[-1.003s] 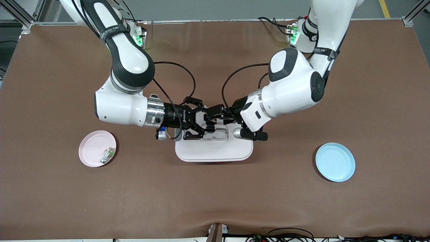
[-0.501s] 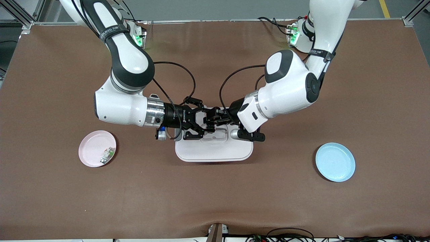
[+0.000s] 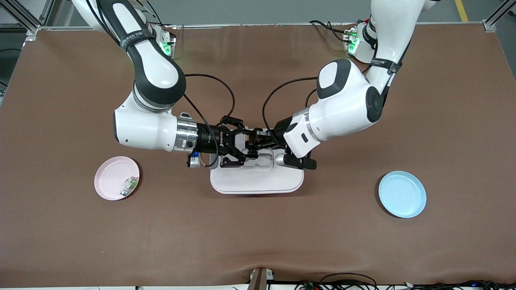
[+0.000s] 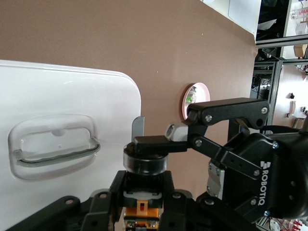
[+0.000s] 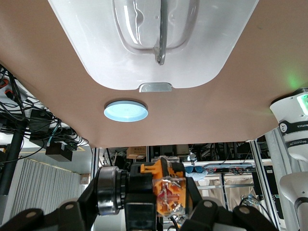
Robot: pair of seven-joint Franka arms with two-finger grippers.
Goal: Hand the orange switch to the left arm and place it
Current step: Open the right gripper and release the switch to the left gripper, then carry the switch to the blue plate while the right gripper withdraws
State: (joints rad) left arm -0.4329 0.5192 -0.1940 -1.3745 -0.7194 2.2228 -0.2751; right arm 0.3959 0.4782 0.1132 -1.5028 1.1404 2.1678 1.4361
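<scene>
Now both grippers clamp orange switch over box

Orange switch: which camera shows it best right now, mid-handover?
The right wrist view: the orange switch fills the foreground, its orange end and black body plain. The left wrist view shows its black round end and some orange, pinched between both grippers. In the front view it is a dark speck over the box.

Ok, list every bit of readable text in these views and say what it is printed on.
"ROBOTIQ": on the black body of the right pincer, seen in the left wrist view.
Lettering on the black strap around the right arm: too blurred to read.
Lettering on the left arm's strap: too small to read.
</scene>
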